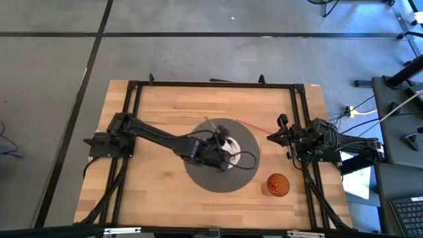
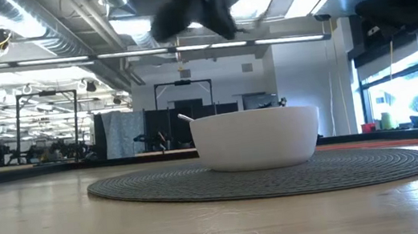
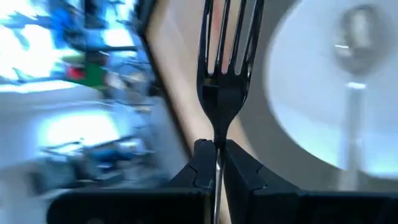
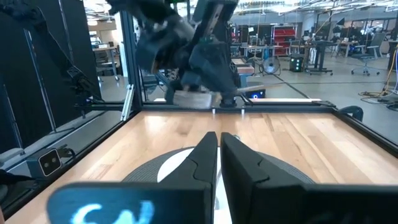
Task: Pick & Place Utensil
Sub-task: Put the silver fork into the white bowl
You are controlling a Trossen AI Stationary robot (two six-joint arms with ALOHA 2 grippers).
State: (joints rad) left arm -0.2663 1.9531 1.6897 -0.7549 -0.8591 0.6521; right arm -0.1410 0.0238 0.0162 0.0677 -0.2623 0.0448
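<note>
A metal fork stands in my left gripper, tines pointing away from the fingers. This gripper hovers over the white bowl on the round grey mat, and shows blurred above the bowl in the low view. A spoon lies inside the bowl, its handle sticking over the rim. My right gripper is shut, holds nothing and waits at the table's right edge. My left gripper pinches the fork between its two fingers by the top of the handle, just below the neck. The fork runs along the fingers and juts forward past their tips. It is lifted clear, above the bowl.
An orange cup stands on the wood near the table's right front corner. A thin red stick lies between the mat and the right arm. A black frame runs around the tabletop. Bare wood shows left of the mat.
</note>
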